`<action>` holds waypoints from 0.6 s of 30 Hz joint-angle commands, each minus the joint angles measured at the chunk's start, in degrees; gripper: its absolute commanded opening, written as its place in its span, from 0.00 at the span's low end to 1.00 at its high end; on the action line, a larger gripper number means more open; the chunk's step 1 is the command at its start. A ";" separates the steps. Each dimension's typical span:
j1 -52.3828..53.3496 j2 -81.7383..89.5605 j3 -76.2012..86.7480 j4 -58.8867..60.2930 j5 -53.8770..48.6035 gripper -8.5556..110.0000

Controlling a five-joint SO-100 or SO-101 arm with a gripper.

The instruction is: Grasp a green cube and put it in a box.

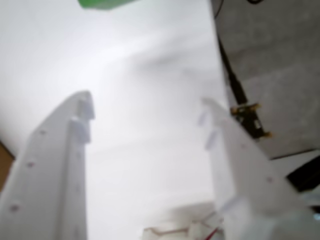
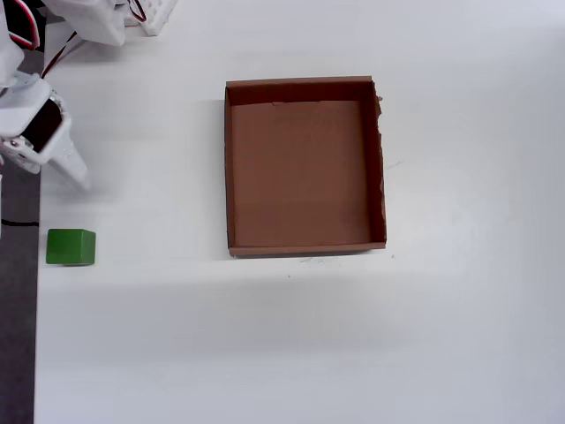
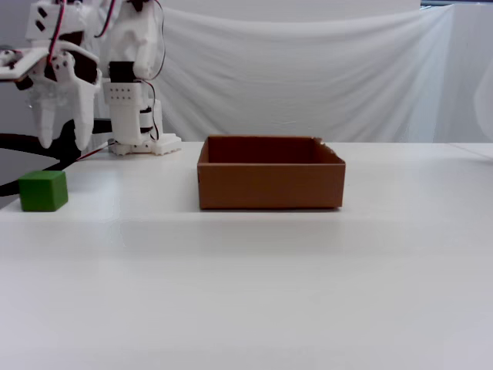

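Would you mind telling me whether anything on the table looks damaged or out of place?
Only minor things: the box has a ragged, slightly torn right wall in the overhead view, and the green cube sits very near the table's left edge. Nothing is spilled.

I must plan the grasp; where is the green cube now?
In the overhead view the green cube sits on the table's left edge, left of the box and apart from it.

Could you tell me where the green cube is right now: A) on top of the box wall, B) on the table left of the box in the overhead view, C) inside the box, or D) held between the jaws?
B: the green cube sits on the table, apart from the empty box.
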 commanded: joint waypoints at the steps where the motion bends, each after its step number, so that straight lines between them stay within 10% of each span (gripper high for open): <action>1: 0.09 -4.04 -4.83 -5.71 -1.76 0.29; 18: -4.66 -18.28 -14.59 -11.25 -4.66 0.29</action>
